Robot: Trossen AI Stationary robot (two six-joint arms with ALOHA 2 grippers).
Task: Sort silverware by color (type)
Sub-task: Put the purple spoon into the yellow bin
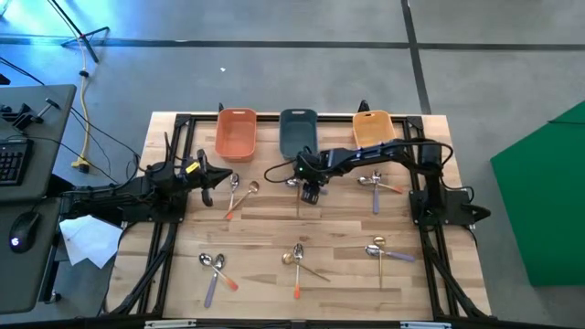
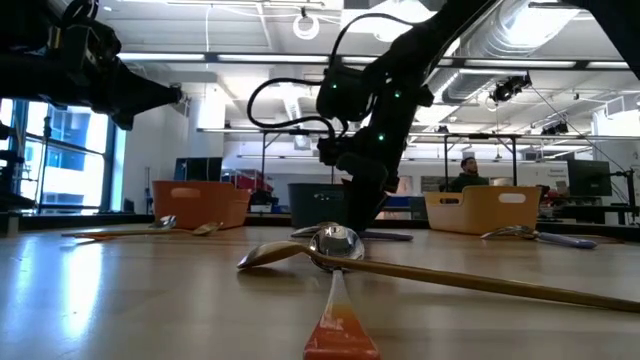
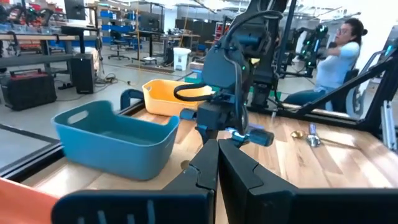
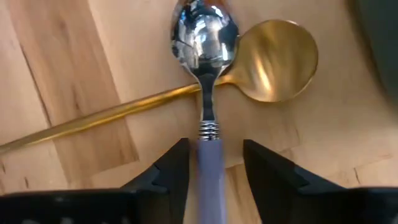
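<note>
My right gripper [image 4: 212, 151] points down at the table's middle [image 1: 309, 192] and is open. Its fingers stand on either side of the lavender handle [image 4: 208, 168] of a silver spoon [image 4: 204, 34] and I see no touch. That spoon lies flat across a gold spoon [image 4: 273, 59]. My left gripper [image 3: 217, 149] is shut and hovers above the table's left part [image 1: 218, 177], beside a gold and an orange-handled spoon [image 1: 238, 192]. Other spoons lie in small groups near the right arm [image 1: 378, 183] and along the near side [image 1: 214, 269] [image 1: 299, 260] [image 1: 384, 249].
Three small trays stand in a row at the far edge: orange [image 1: 236, 133], slate-blue [image 1: 298, 132], yellow [image 1: 373, 128]. The right arm reaches across the table in front of the yellow tray. People sit at desks in the room beyond [image 3: 339, 53].
</note>
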